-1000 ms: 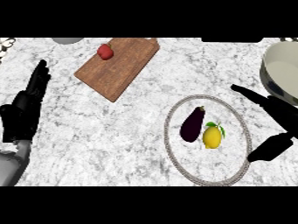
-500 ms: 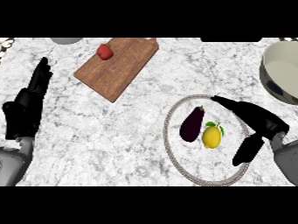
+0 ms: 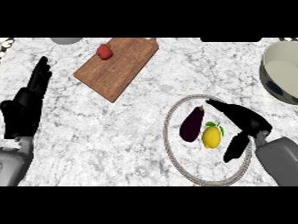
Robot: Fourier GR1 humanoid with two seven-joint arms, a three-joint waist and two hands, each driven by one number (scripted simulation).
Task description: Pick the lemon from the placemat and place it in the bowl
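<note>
Hovering spread wide beside the lemon [image 3: 211,136] on the round placemat [image 3: 177,155], the right hand [image 3: 244,121] is grasping nothing yet; pickup and transfer to the bowl [image 3: 292,76] are remaining. The left hand [image 3: 26,107] is resting open.

Each black robot hand [image 3: 27,107] tops a grey forearm [image 3: 285,161].

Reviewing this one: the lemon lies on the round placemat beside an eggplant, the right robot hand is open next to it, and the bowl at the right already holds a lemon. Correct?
Not quite. In the head view the bowl holds nothing; the only lemon lies on the placemat beside the eggplant, with the right robot hand open next to it.
</note>
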